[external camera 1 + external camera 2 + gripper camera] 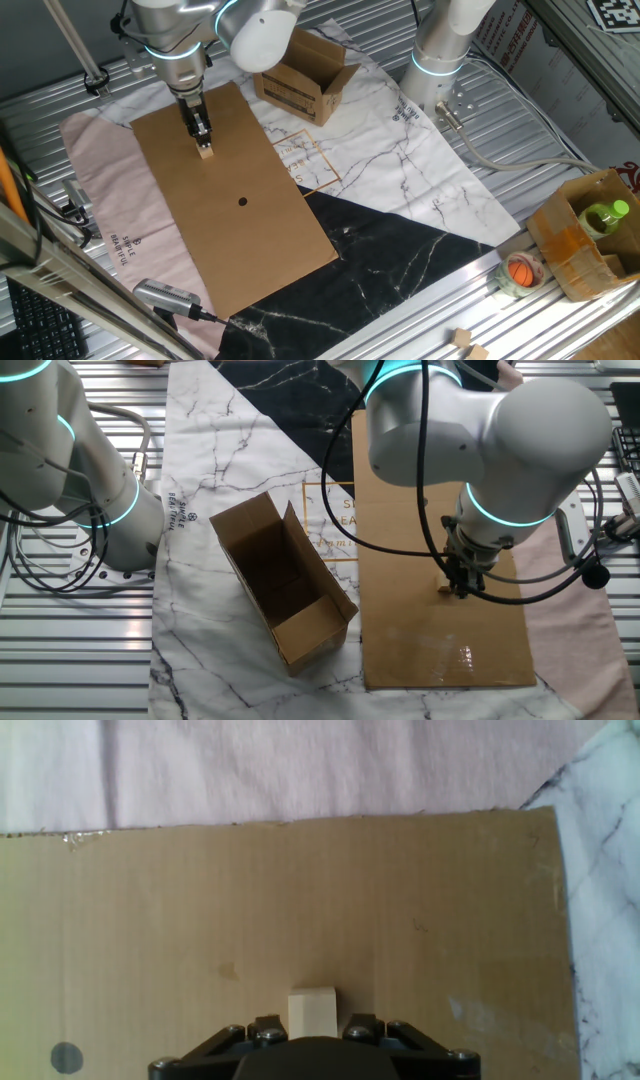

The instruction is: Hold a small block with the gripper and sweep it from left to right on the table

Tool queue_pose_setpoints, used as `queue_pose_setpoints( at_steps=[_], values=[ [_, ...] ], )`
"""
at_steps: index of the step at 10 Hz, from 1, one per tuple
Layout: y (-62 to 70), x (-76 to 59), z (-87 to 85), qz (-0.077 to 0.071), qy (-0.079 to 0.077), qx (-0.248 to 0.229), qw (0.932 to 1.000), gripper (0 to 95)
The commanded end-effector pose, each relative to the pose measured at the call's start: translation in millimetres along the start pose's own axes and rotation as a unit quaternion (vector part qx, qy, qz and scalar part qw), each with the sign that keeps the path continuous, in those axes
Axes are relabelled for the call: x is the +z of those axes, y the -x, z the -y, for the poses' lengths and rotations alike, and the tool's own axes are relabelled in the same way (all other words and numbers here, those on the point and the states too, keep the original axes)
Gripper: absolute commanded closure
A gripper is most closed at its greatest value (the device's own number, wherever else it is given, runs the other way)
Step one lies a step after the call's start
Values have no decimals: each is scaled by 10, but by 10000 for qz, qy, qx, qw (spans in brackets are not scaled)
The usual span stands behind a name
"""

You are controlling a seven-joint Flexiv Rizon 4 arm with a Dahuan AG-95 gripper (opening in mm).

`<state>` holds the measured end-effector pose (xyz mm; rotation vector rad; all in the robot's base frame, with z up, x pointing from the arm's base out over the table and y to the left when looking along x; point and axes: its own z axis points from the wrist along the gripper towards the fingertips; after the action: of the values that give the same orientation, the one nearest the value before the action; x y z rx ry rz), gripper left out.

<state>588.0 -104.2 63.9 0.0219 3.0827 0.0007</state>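
The small block (206,152) is a pale tan wooden cube held between the tips of my black gripper (203,140), resting on the flat brown cardboard sheet (230,200) near its far left part. In the hand view the block (312,1012) sits between the two black fingers (263,1028), low at centre. In the other fixed view the gripper (460,586) hangs below the arm's teal ring, and the block (446,589) just shows at its tip. The black dot (243,202) lies to the right of the block.
An open cardboard box (305,80) stands behind the sheet on the marble cloth (400,170). A second white arm's column (445,50) rises at the back right. A box with a green bottle (605,216) and a tape roll (520,272) sit at the right. Pink cloth (100,200) lies left.
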Motion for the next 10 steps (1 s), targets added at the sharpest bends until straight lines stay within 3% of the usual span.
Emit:
queue_pose_setpoints(
  at_steps=[1,10],
  values=[
    [-5,-2,-2,-1,6,12,10000,570],
    [-5,109,-1,23,12,53,10000,570]
  ],
)
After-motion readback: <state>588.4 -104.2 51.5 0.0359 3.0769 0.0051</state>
